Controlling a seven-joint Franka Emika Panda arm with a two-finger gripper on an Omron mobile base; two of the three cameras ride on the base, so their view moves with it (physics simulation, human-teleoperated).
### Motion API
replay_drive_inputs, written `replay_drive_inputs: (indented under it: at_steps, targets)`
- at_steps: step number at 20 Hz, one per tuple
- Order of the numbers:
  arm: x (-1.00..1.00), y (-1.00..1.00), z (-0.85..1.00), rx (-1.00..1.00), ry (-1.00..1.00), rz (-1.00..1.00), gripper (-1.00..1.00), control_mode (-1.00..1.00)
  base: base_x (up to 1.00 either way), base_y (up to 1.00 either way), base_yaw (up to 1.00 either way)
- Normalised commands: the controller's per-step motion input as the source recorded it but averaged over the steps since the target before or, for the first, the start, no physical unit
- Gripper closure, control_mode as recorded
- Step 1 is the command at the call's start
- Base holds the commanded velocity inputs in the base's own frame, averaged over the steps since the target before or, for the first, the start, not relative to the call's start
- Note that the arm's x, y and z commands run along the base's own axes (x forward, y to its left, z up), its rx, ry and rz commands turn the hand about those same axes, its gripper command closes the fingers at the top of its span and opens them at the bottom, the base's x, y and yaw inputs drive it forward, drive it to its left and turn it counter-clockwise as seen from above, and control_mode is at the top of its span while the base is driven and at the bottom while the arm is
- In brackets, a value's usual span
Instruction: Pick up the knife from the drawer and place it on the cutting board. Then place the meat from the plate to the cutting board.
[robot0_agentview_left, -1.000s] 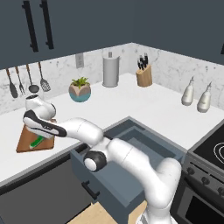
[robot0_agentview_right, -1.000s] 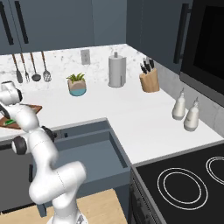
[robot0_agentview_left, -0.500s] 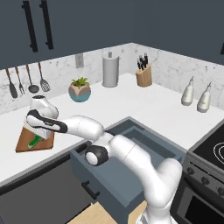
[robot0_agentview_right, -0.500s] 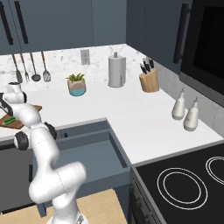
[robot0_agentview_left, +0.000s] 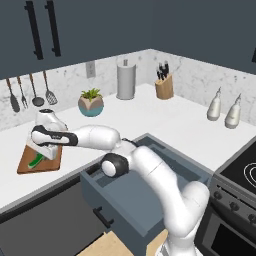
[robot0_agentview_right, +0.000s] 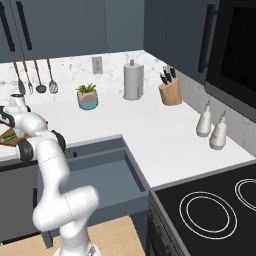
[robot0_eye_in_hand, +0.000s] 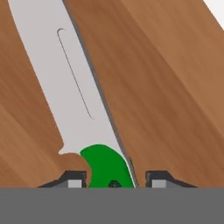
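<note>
The knife (robot0_eye_in_hand: 65, 87), silvery blade and green handle (robot0_eye_in_hand: 107, 166), lies flat on the brown wooden cutting board (robot0_eye_in_hand: 166, 87). My gripper (robot0_eye_in_hand: 116, 177) stands straight over the handle, one fingertip (robot0_eye_in_hand: 74, 178) on each side of it and a narrow gap on the right, so it is slightly open. In the left base view the gripper (robot0_agentview_left: 47, 151) points down at the cutting board (robot0_agentview_left: 25, 167) at the counter's left, with the knife's green handle (robot0_agentview_left: 36, 161) beside it. The drawer (robot0_agentview_left: 150, 200) stands pulled out below the counter. The meat and the plate are out of view.
A potted plant (robot0_agentview_left: 91, 102), a paper-towel roll (robot0_agentview_left: 126, 80) and a wooden knife block (robot0_agentview_left: 163, 86) stand along the back wall. Utensils (robot0_agentview_left: 30, 92) hang on the wall behind the board. Two bottles (robot0_agentview_left: 224, 107) stand at the right, by the stove (robot0_agentview_right: 210, 210).
The fingers have parted a little from the knife's handle, and the knife now rests on the board. The arm has moved, its elbow now higher.
</note>
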Motion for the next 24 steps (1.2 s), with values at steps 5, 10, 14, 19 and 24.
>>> replay_drive_inputs:
  at_steps: [5,10,14,19,24]
  targets:
    - [-0.29,-0.11,0.26,0.0,-0.05,0.0,-1.0,-1.0,0.0,0.0,0.0]
    - [-0.5,-0.31,0.89,0.0,-0.03,0.0,-1.0,-1.0,0.0,0.0,0.0]
    - [-0.72,-0.44,0.69,0.0,-0.01,0.0,-1.0,-1.0,0.0,0.0,0.0]
    - [-0.83,-0.71,0.44,0.01,-0.03,0.0,-1.0,-1.0,0.0,0.0,0.0]
    - [-0.74,-0.88,0.28,0.05,0.0,0.0,-1.0,-1.0,0.0,0.0,0.0]
